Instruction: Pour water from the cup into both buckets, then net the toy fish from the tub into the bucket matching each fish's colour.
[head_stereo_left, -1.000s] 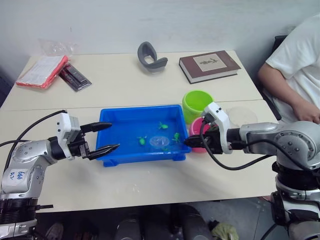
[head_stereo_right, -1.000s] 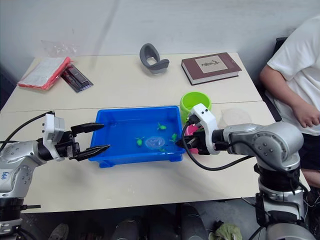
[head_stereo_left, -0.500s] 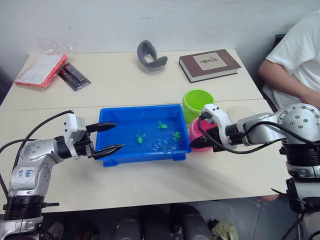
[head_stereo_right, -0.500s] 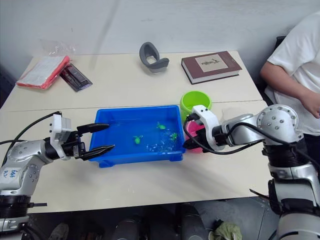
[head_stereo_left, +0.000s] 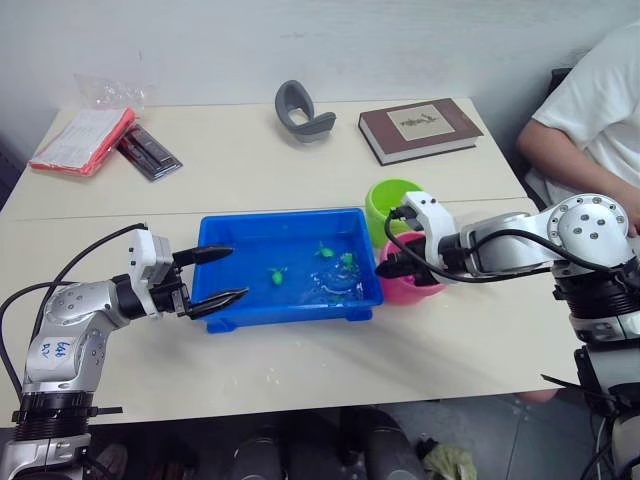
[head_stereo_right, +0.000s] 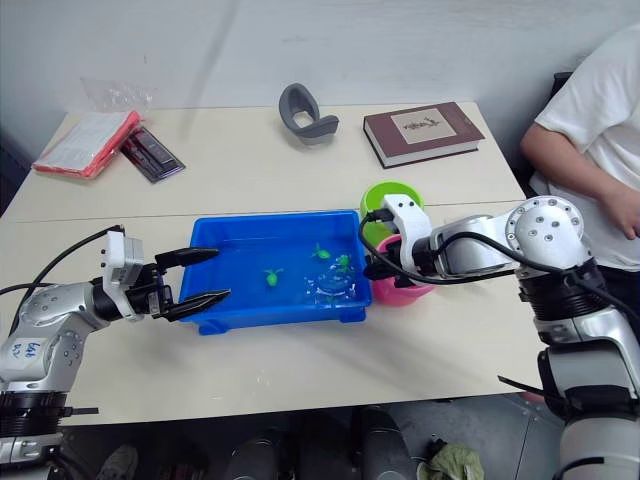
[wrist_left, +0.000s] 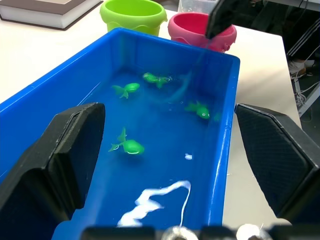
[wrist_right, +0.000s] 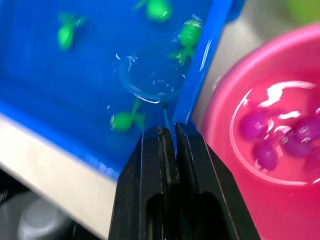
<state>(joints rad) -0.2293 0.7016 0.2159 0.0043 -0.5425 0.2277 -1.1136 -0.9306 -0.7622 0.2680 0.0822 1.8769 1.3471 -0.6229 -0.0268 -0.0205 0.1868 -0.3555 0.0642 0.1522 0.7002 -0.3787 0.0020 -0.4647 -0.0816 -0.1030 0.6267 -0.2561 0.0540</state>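
Shifted over the pink bucket (head_stereo_left: 412, 283), right end effector (wrist_right: 168, 131) pinches the half-submerged net (wrist_right: 150, 82).

A pale cream surface (head_stereo_left: 250, 160) made of two tables pushed together stands against a plain whitish wall (head_stereo_left: 330, 40). A person in a white shirt (head_stereo_left: 600, 110) sits at its right end. Even, soft light.

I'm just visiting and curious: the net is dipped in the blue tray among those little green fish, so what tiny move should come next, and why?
Probably slide the net, held by the right gripper, under the green fish beside its hoop, then lift. The pink bucket already holds pink fish; only green ones show in the tub.
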